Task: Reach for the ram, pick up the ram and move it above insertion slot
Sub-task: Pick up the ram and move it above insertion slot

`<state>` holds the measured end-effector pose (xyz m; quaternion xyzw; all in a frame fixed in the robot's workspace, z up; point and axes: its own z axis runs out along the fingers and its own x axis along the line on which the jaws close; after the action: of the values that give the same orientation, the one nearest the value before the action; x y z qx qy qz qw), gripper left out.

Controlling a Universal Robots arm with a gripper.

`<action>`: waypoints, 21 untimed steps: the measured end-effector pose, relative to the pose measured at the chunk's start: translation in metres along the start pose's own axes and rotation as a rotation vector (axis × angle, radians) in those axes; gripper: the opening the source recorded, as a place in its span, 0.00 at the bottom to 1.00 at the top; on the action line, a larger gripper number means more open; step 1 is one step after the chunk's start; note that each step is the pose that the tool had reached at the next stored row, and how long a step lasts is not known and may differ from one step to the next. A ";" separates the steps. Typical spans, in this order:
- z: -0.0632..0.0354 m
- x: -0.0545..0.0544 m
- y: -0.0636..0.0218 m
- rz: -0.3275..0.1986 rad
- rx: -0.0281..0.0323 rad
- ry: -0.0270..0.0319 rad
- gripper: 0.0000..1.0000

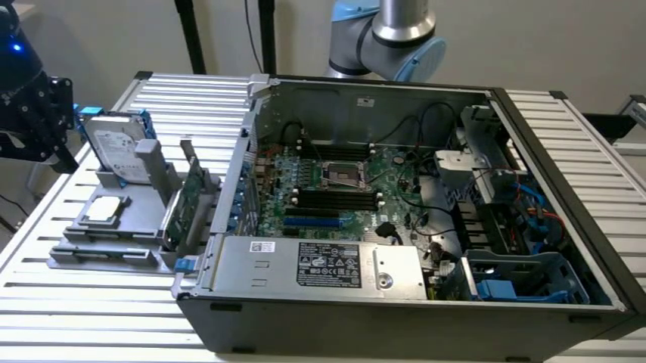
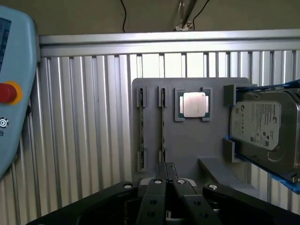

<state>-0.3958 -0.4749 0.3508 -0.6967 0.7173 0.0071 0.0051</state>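
Note:
The ram stands edge-on as a thin dark strip [image 2: 162, 123] in a slot of the grey holder [image 2: 187, 140], with a second similar strip [image 2: 141, 124] in the slot beside it. My gripper [image 2: 166, 167] hovers over the holder's near edge, just short of those slots, its fingers together with nothing between them. In the exterior view the black wrist unit [image 1: 30, 106] hangs above the holder [image 1: 111, 253] at the exterior view's left. The motherboard's long black memory slots [image 1: 338, 198] lie inside the open computer case [image 1: 404, 302].
The holder also carries a CPU [image 2: 193, 104] and an upright hard drive [image 2: 262, 126]. A tall green expansion card [image 1: 187, 204] stands between the holder and the case wall. A teach pendant with a red button [image 2: 9, 91] lies on the slatted table.

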 end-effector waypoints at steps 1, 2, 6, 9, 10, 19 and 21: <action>0.0000 0.000 0.0007 -0.006 0.0000 0.0001 0.11; 0.0000 0.000 0.0008 -0.008 0.0000 0.0001 0.11; 0.0000 0.000 0.0008 -0.009 0.0001 0.0000 0.12; 0.0000 0.000 0.0009 -0.009 0.0000 0.0001 0.24; 0.0002 0.000 0.0009 -0.009 0.0001 -0.0001 0.30; 0.0135 0.004 0.0009 -0.010 0.0000 0.0001 0.42; 0.0170 0.006 0.0009 -0.014 -0.0001 0.0001 0.42</action>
<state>-0.3968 -0.4803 0.3337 -0.7017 0.7125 0.0071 0.0050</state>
